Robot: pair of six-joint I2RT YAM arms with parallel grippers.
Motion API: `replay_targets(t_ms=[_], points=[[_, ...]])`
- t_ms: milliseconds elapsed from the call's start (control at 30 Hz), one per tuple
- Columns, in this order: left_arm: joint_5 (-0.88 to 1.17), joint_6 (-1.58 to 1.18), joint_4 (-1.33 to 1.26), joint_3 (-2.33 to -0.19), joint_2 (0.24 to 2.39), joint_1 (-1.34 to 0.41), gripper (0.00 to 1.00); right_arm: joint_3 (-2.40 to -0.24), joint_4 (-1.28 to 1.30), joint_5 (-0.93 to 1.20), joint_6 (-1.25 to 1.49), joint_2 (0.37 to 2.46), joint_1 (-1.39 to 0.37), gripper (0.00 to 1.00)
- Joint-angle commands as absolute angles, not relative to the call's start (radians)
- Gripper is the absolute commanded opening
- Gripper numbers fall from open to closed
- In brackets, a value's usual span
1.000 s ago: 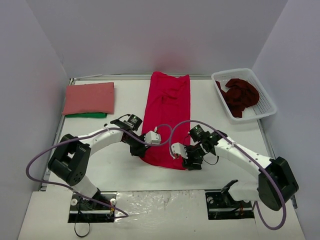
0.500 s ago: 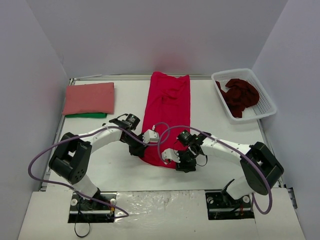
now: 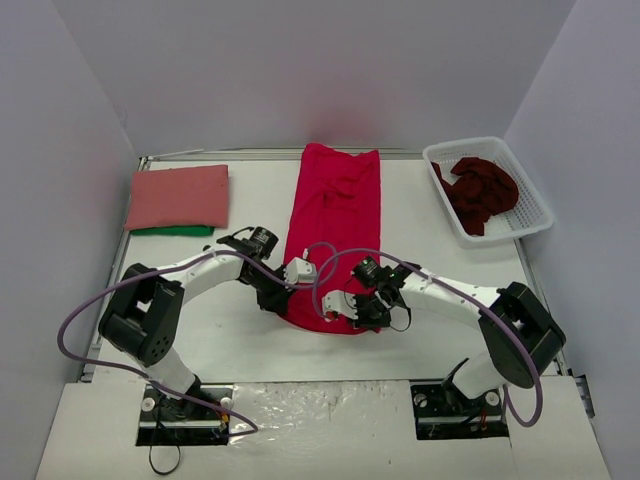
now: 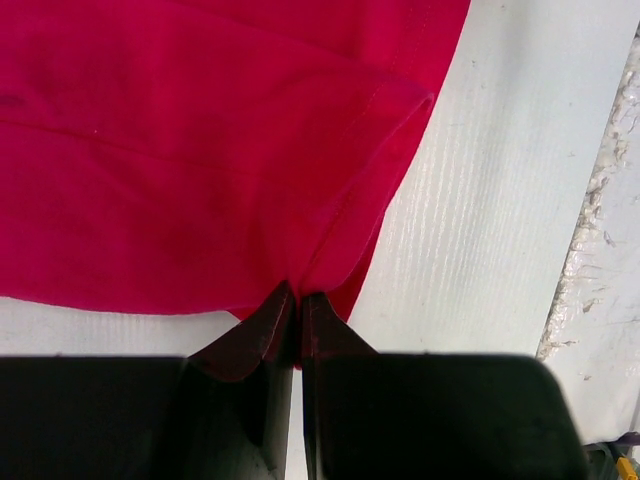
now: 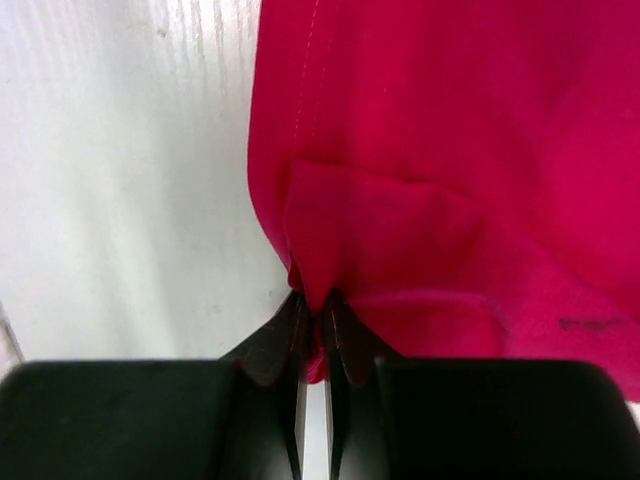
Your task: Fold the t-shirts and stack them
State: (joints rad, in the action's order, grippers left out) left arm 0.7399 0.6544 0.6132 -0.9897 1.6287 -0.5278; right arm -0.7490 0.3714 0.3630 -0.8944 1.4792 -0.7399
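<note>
The bright crimson t-shirt (image 3: 335,225) lies as a long strip down the middle of the table. My left gripper (image 3: 283,299) is shut on its near left corner, the hem pinched between the fingertips (image 4: 297,303). My right gripper (image 3: 360,312) is shut on its near right corner, cloth bunched between the fingertips (image 5: 318,300). The dull salmon-red t-shirt (image 3: 179,195) lies folded at the back left. The dark maroon t-shirt (image 3: 480,190) is crumpled in the white lattice basket (image 3: 534,215).
A green cloth (image 3: 175,230) peeks out under the salmon shirt. The basket stands at the back right against the wall. Purple cables (image 3: 330,262) loop over the near end of the crimson shirt. White walls enclose the table.
My right gripper moved down to the shirt's near edge and closed on the corner. The near hem has bunched. My left gripper barely moved.
</note>
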Motion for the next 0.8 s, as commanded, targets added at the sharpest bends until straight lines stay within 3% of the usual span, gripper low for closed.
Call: replay_targets(t_ms=[0, 133, 333, 767], points=[[0.764, 0.67, 0.644, -1.029, 1.597, -0.52, 0.02, -0.822, 0.5, 0.371, -0.867, 1.45, -0.701, 0.0], [0.781, 0.722, 0.664, -1.008, 1.548, -0.517, 0.03, -0.876, 0.619, 0.492, -0.913, 1.367, -0.597, 0.0], [0.891, 0.939, 0.904, -1.055, 1.505, -0.514, 0.02, -0.906, 0.702, 0.548, -0.956, 1.289, -0.529, 0.0], [0.973, 1.238, 1.31, -1.218, 1.562, -0.523, 0.02, -1.037, 0.945, 0.644, -1.072, 1.333, -0.502, 0.0]])
